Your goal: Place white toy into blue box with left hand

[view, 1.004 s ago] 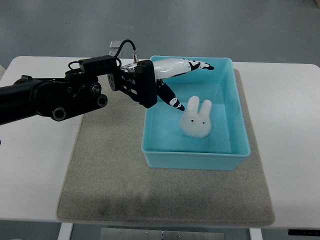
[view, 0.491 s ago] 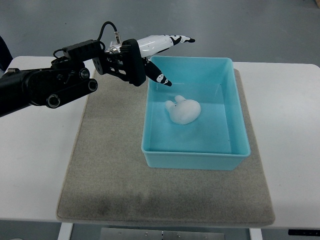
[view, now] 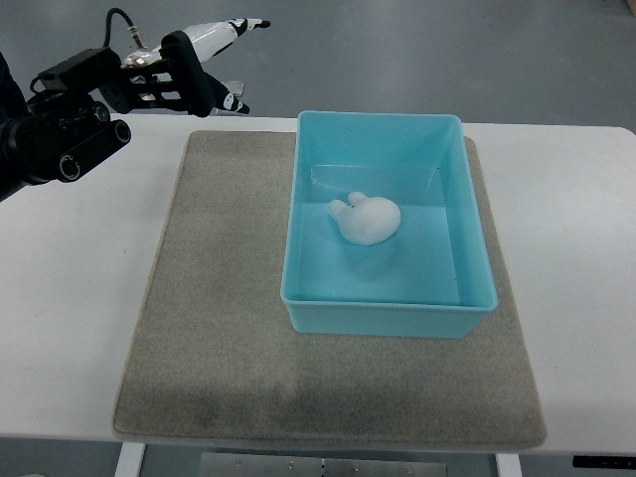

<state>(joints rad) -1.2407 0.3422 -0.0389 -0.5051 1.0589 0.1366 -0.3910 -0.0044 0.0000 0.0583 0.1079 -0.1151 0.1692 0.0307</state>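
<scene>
Already inside: white toy (view: 364,219) lying on its side on the floor of the blue box (view: 475,260), near the middle, a little toward the far wall, ears pointing left, touching no wall. Blue box sitting on the grey mat (view: 219,318), toward its far right part, on the white table (view: 70,328). Left hand (view: 204,62) up at the far left corner, over the table edge beyond the mat, well apart from the box; fingers (view: 221,32) stretched out and spread, holding nothing. Right arm nowhere in view.

Judged from this layout: placing step done, release complete, retreat of the left arm as the step in hand. Next move probably small: bringing the arm to rest clear of the work, staying high enough to avoid the box rim and the mat edge. Nothing more needed for the toy itself, unless an upright pose is wanted, which the task sentence does not ask.
</scene>
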